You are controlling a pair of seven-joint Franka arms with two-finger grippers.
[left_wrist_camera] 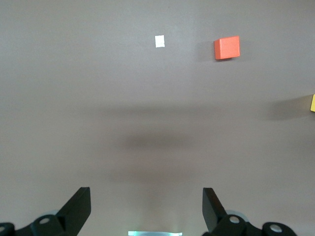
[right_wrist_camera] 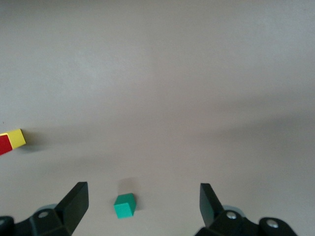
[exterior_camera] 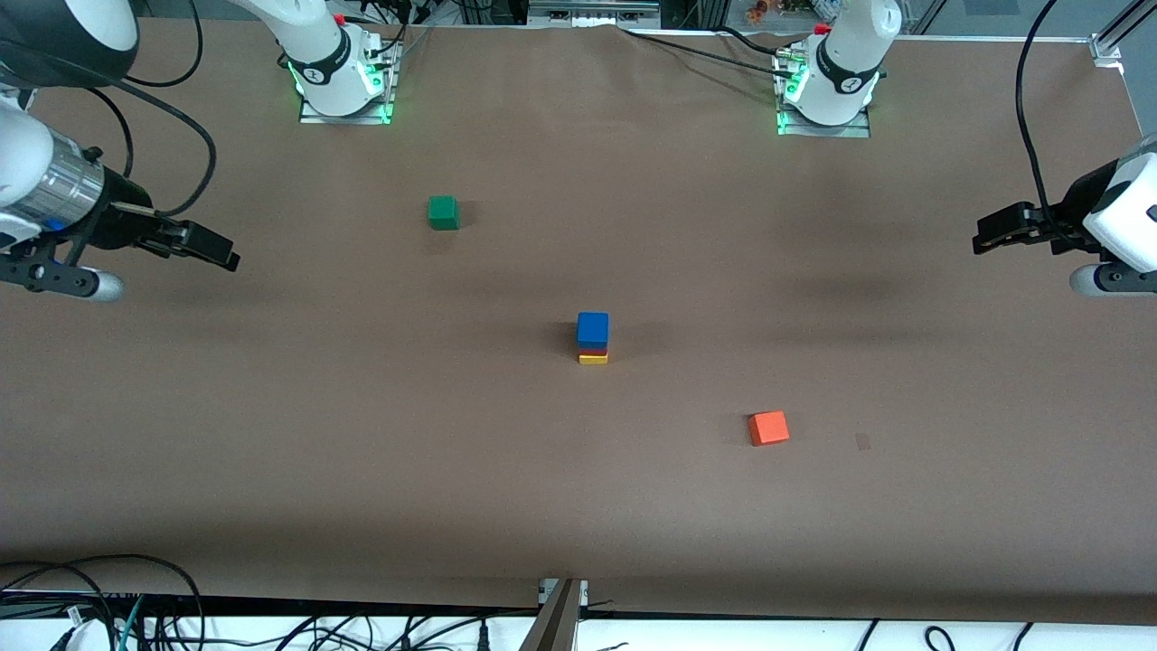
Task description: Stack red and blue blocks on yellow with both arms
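In the middle of the table stands a stack: the blue cube (exterior_camera: 593, 327) on top, the red cube (exterior_camera: 593, 351) under it, the yellow cube (exterior_camera: 593, 359) at the bottom. The right wrist view shows the yellow cube (right_wrist_camera: 17, 138) and the red cube (right_wrist_camera: 4, 144) at its edge. The left wrist view shows a sliver of yellow (left_wrist_camera: 312, 103). My right gripper (exterior_camera: 226, 258) is open and empty above the table at the right arm's end, also seen in its wrist view (right_wrist_camera: 142, 204). My left gripper (exterior_camera: 983, 240) is open and empty above the left arm's end, also seen in its wrist view (left_wrist_camera: 146, 206).
A green cube (exterior_camera: 443, 212) (right_wrist_camera: 125, 205) lies farther from the front camera than the stack, toward the right arm's end. An orange cube (exterior_camera: 768, 428) (left_wrist_camera: 227, 47) lies nearer, toward the left arm's end, with a small pale mark (exterior_camera: 863, 441) (left_wrist_camera: 159, 41) beside it.
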